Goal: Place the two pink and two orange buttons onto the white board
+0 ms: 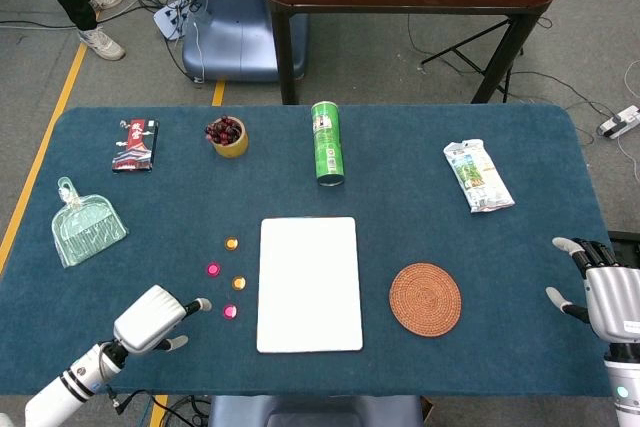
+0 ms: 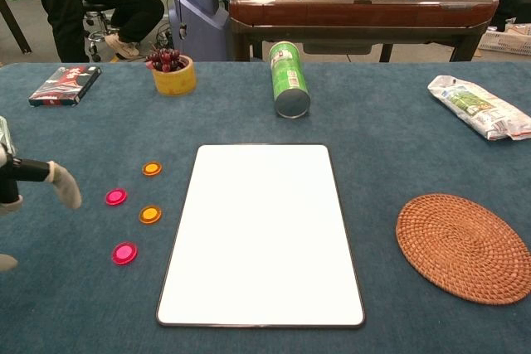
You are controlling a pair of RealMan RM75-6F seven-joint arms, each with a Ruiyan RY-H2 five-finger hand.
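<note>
The table (image 1: 420, 147) carries a lot that is not mine to touch, and the biggest thing in my working zone is the white board (image 1: 309, 284), lying flat and bare near the front edge; I judge that a careless sweep of my arm could nudge it away from the buttons. Just left of it sit the four small discs, none yet on it: the far orange button (image 1: 231, 243), the upper pink button (image 1: 212, 270), the near orange button (image 1: 239, 283) and the lower pink button (image 1: 230, 312). My left hand (image 1: 152, 318) hovers near that last one, fingers apart, holding nothing. My right hand (image 1: 608, 297) waits at the right edge, fingers spread, empty. The discs look thin and flat, so I expect my fingertips may skid one across the cloth or knock its neighbour instead of lifting it.
</note>
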